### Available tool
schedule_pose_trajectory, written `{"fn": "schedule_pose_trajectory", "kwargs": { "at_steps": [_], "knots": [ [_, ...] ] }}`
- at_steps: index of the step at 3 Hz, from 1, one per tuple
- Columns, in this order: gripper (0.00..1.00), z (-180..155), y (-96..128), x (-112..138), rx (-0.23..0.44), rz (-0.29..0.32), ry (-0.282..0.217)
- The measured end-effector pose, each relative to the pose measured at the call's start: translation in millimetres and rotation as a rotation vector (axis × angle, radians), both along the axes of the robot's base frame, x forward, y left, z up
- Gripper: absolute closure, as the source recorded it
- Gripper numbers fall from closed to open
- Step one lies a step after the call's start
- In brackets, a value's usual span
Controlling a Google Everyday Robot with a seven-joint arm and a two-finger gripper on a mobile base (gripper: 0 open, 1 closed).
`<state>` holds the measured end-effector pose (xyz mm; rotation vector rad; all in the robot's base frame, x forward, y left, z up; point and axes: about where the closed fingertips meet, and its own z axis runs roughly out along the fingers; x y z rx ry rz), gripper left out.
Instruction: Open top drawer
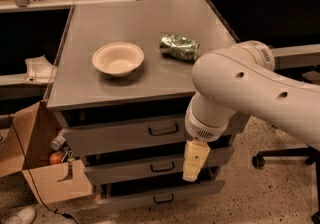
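The robot's white arm (250, 88) reaches down in front of a grey metal cabinet, its cream-coloured gripper (195, 161) hanging low, to the right of and below the dark handle of the top drawer (120, 138); whether the gripper is spread or pressed together cannot be told. The top drawer sits just under the tabletop (150, 18), which carries a paper bowl (118, 58) and a crushed green can (179, 47).

My arm (240, 83) hides the right end of the top drawer (125, 135), just above the gripper (195, 162). Arm's cut off at the right edge too.
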<state>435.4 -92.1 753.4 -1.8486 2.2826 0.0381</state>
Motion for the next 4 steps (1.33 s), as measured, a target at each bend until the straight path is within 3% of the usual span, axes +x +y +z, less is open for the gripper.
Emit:
{"fn": "schedule_pose_trajectory", "kwargs": {
  "at_steps": [1, 2, 4],
  "knots": [
    [0.0, -20, -3, 6, 0.002, -0.031, 0.021],
    [0.0, -46, -7, 33, -0.039, -0.08, -0.001],
    [0.0, -51, -8, 40, -0.048, -0.108, -0.014]
  ]
}}
